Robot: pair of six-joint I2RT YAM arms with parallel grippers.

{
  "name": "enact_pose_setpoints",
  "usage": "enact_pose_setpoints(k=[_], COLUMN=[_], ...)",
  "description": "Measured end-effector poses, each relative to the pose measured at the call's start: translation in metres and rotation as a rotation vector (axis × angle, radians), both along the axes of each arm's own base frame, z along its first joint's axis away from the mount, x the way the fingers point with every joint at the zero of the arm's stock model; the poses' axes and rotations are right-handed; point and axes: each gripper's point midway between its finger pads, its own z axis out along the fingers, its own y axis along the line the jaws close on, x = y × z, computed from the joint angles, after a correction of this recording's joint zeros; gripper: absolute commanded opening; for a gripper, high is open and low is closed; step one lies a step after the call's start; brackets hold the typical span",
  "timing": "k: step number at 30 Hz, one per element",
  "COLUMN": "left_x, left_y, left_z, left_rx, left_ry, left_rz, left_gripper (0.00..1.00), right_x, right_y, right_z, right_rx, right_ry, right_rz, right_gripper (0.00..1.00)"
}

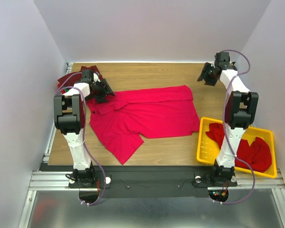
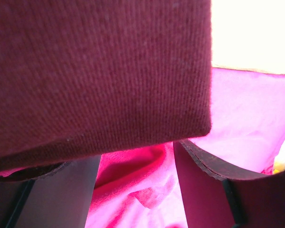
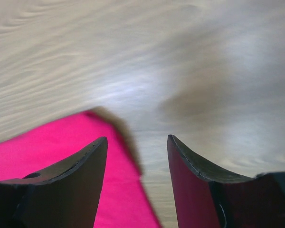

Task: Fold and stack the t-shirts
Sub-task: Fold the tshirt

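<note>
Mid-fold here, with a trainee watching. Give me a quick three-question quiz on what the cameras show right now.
1. True or false: the yellow tray holds red t-shirts.
2. Fill in: the right gripper is ___, with the bare wooden table showing between its fingers.
3. Which wrist camera is partly covered by dark maroon cloth? A) the left gripper camera B) the right gripper camera C) both

Key: 1 true; 2 open; 3 A.
</note>
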Motion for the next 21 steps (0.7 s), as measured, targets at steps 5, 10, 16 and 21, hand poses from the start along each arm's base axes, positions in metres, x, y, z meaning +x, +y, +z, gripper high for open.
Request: enact_pose_setpoints(k=[5, 10, 16, 21], left_x=[0.0, 0.0, 0.0, 0.0], left_y=[0.0, 0.0, 0.0, 0.0], left_z=[0.0, 0.0, 0.0, 0.0], left_rx=[0.0, 0.0, 0.0, 0.001], left_ry=[0.0, 0.0, 0.001, 0.001], left_rz=[0.0, -0.001, -0.001, -0.003], left_gripper=[0.74, 0.74, 0.74, 0.74], right_x=[0.016, 0.02, 0.015, 0.015], right_y=[0.029, 0.049, 0.065, 0.073], right_z=[0.012, -0.01, -0.048, -0.053], right_rx=[0.106, 0.177, 0.222, 0.239], right_ry=[-0.049, -0.015, 0.061, 0.068], right_rz=[0.087, 0.134, 0.164, 0.182], right_gripper=[0.59, 0.59, 0.59, 0.59])
